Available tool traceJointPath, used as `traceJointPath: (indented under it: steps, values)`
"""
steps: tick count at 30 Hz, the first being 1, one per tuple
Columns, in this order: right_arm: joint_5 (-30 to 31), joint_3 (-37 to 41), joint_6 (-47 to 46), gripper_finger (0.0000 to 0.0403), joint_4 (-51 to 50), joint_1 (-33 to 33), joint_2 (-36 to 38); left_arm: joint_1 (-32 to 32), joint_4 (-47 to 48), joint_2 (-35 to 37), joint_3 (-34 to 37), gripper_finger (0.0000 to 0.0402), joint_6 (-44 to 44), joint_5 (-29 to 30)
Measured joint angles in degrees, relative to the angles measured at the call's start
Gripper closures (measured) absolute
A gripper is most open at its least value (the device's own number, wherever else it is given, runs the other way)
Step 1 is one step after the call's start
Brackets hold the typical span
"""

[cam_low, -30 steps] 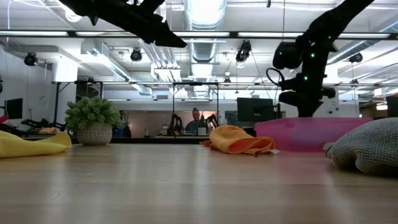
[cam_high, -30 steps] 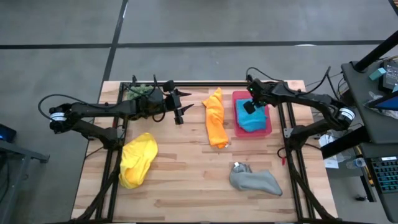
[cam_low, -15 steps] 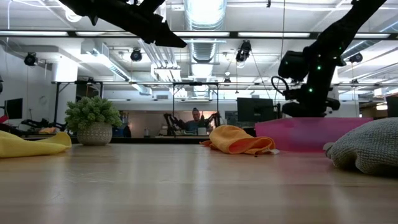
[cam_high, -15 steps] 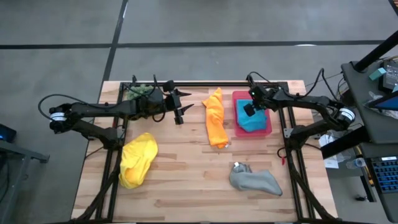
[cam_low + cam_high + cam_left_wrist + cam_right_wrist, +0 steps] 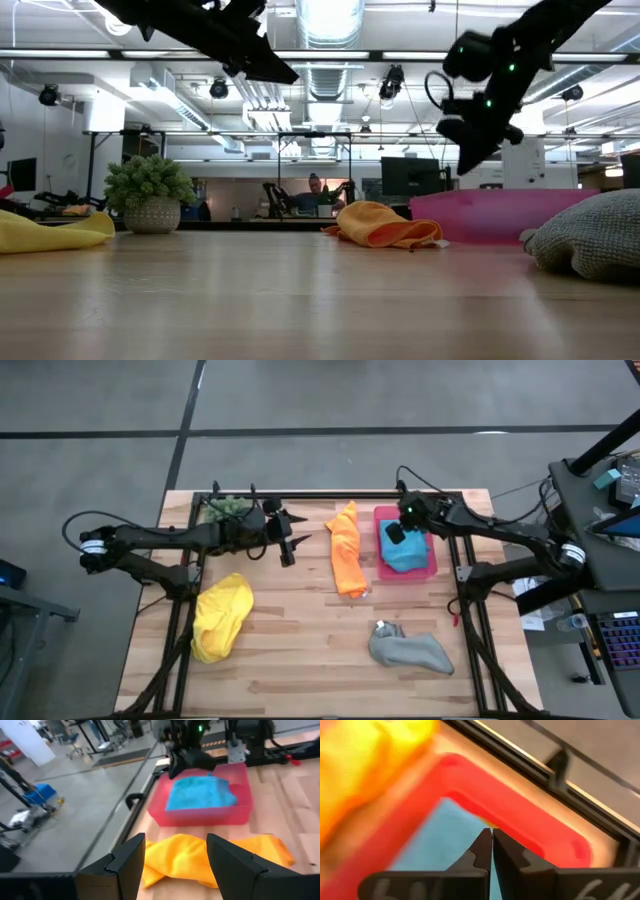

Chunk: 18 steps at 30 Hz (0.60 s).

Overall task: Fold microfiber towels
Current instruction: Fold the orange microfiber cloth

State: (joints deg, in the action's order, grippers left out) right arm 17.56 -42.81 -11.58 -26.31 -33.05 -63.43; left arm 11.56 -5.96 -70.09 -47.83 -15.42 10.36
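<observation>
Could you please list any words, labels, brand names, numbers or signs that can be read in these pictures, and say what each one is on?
None: no text can be read in any view.
The towels, the pink tray and the wooden table carry no visible print.
Pale marks on the right gripper's fingers in its wrist view are too blurred to read.
Screens and fixtures in the room behind are too small to read.

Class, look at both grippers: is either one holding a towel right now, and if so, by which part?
Neither. The right gripper is shut on nothing above the blue towel in the pink tray. The left gripper hangs open, empty, beside the orange towel.
</observation>
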Motion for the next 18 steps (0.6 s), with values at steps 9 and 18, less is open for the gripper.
traceJointPath:
  steps: [9, 18]
  values:
    - [0.42, 0.41, -4.08, 0.0394, 4.58, 12.92, 5.53, -6.64, 0.01, -6.71, -0.09, 0.0206, 3.14, -1.11]
    - [0.49, 2.84, -4.16, 0.0394, 17.75, 22.49, 7.05, -13.55, -0.01, -19.55, -6.55, 0.0206, 3.34, -1.24]
